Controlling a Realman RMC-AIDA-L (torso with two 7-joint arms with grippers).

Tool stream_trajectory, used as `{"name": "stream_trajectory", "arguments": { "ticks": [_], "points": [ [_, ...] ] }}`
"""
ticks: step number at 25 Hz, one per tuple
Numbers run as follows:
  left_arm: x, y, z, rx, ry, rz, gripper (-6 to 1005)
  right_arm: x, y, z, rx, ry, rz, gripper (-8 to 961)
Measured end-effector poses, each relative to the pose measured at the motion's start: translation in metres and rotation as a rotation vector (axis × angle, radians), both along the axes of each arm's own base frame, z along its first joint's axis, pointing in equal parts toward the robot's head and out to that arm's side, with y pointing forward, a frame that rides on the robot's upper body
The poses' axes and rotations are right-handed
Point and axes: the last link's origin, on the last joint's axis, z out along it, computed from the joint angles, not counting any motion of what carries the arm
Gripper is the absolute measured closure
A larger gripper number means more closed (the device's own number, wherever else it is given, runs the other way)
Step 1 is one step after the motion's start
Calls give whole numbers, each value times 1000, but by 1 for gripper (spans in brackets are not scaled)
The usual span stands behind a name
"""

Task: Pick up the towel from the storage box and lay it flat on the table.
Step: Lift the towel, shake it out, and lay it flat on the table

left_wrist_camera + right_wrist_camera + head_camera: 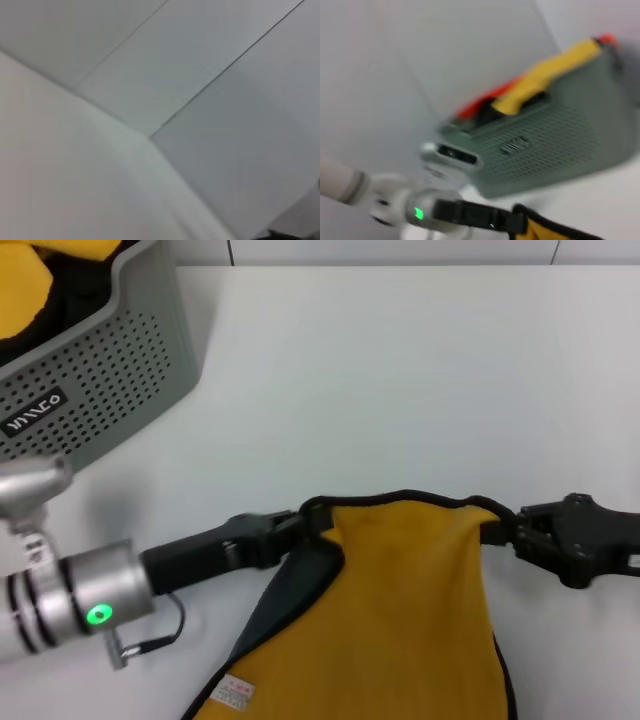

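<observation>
Above the near part of the table, the towel is held stretched between the two grippers, yellow side towards the head camera, with a dark strip of its other face folded forward along its left side and the white label low near a corner. The left gripper is closed on the upper left corner of the black-edged hem, and the right gripper is clamped on the upper right corner. The hem between them sags only slightly. The storage box stands well apart at the far left, with other yellow cloths bunched inside.

To lay the cloth flat, both corners should be kept level and equally taut while they are lowered, so that the hanging part is set down first and the rest is drawn out over it without folding. The turned-over left edge should be watched, since it could be trapped underneath. Neither grip should be released until the hem rests on the tabletop.
</observation>
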Motion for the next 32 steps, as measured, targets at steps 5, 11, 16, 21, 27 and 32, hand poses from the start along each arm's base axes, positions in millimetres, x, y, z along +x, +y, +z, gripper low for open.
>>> {"name": "stream_trajectory", "arguments": {
  "ticks": [5, 11, 16, 21, 27, 32],
  "points": [
    [2, 29, -16, 5, 153, 11, 927, 15, 17, -11, 64, -103, -91, 893],
    [6, 55, 0, 34, 263, -53, 920, 27, 29, -8, 133, -162, -147, 892],
    [10, 70, 18, 35, 344, -114, 914, 31, 36, -8, 157, -211, -160, 890],
    [14, 79, 30, 0, 455, -165, 908, 32, 44, -13, 165, -267, -159, 889],
    [25, 86, 40, 34, 563, -271, 901, 34, 50, -14, 185, -297, -169, 887],
    [37, 93, 48, 87, 646, -356, 895, 35, 55, -14, 211, -316, -183, 886]
  ]
}}
